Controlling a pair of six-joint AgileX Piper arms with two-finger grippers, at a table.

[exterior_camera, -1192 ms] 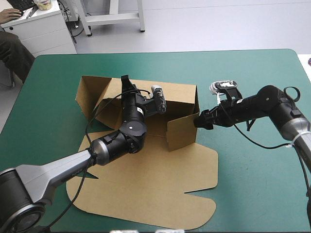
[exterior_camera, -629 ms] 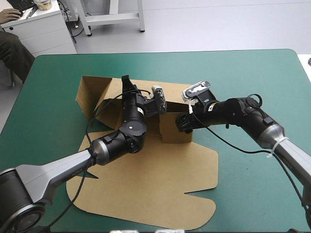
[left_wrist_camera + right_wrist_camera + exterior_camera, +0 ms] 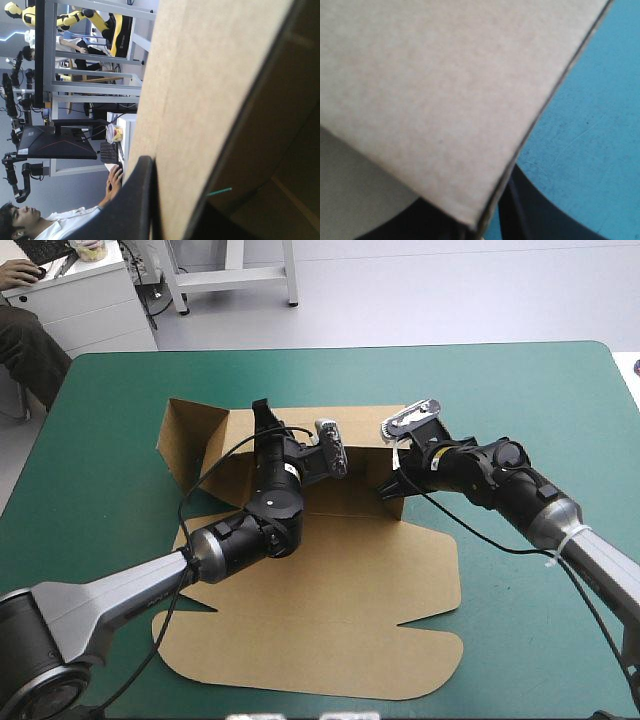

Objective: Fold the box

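Note:
The brown box (image 3: 330,610) lies mid-table, its lid sheet flat toward the front. Its back wall (image 3: 360,475) stands raised, and a side flap (image 3: 190,440) stands up at the far left. My left gripper (image 3: 262,418) reaches over that wall and is shut on its top edge. In the left wrist view the board (image 3: 200,100) runs between the black fingers (image 3: 140,200). My right gripper (image 3: 390,487) is at the wall's right end. A corner of the board (image 3: 430,90) sits between its nearly closed fingers (image 3: 545,215).
The teal-green cover (image 3: 520,390) shows bare to the right of the box and along the far edge. It also shows beside the right gripper (image 3: 585,125). The lid sheet reaches close to the table's front edge.
My right gripper swept left, pushing the right side flap inward, then drew back to the wall's right end and closed on the board. The sheet slid slightly right. The left gripper kept its hold.

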